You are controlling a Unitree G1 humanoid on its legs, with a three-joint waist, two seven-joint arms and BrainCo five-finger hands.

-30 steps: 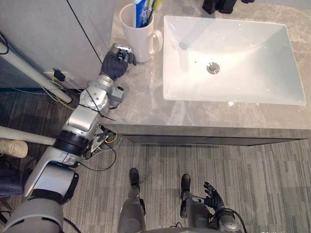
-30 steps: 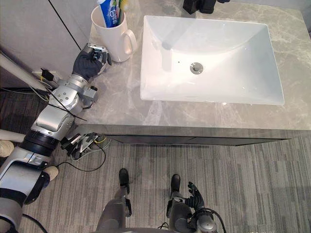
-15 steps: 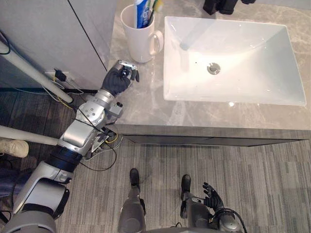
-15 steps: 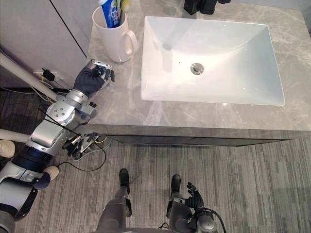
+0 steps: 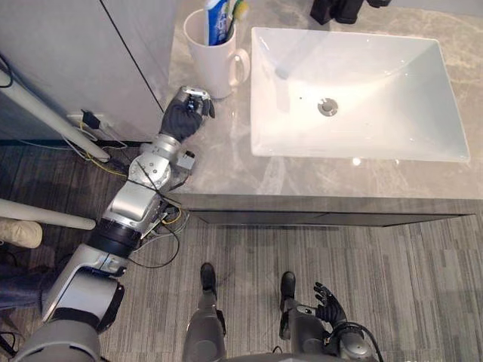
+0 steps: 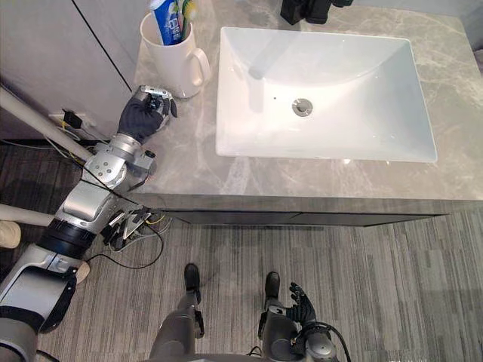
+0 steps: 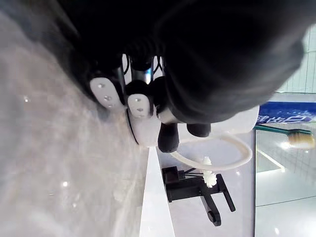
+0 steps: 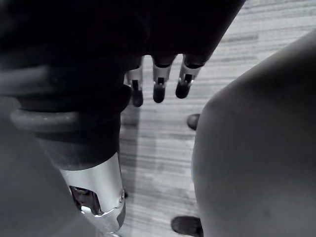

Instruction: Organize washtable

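Note:
A white mug [image 5: 212, 59] stands at the back left corner of the grey marble washtable [image 5: 226, 162]. A blue-and-white toothpaste tube [image 5: 219, 16] and a toothbrush [image 5: 241, 8] stick out of it. My left hand [image 5: 186, 113] hovers over the counter just in front of the mug, apart from it, fingers curled and holding nothing. The left wrist view shows those curled fingers [image 7: 139, 106] with the mug's handle [image 7: 240, 156] beyond them. My right hand [image 5: 329, 306] hangs low by my side, with its fingers [image 8: 158, 85] straight.
A white rectangular sink [image 5: 377, 98] takes up most of the counter to the right of the mug. A black faucet [image 5: 338, 9] stands behind it. A grey cabinet wall [image 5: 90, 60] rises at the counter's left edge.
My left hand has drawn back from the mug toward the counter's front edge and stays curled. The mug has not moved. The right hand is unchanged.

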